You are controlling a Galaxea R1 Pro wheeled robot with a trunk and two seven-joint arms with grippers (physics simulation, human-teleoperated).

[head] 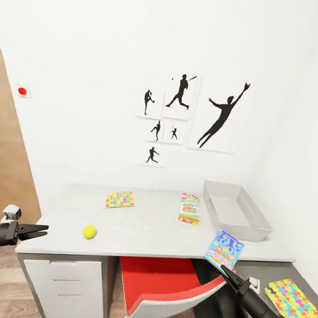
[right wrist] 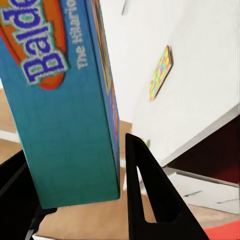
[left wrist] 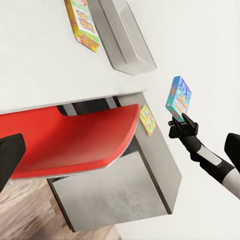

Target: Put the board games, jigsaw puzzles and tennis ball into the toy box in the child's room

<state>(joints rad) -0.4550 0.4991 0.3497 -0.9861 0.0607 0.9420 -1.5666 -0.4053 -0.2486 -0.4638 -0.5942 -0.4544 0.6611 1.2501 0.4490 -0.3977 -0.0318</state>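
The right gripper [head: 226, 271] is clamped on the lower edge of the blue board game [head: 224, 249], a flat glossy box with cartoon lettering, held up over the front edge of the pale grey table [head: 148, 229] near the toy box [head: 236, 211], a shallow grey bin with sloping walls. The left gripper [head: 41, 230] hovers at the table's left end, its fingers wide apart with nothing between them. On the matte top lie a yellow tennis ball [head: 89, 231], a patterned jigsaw puzzle [head: 120, 199] and a green-white board game [head: 190, 208]. A second jigsaw puzzle [head: 292, 300] lies on the dark cabinet [head: 263, 276]. A red chair [head: 165, 287] sits under the table.
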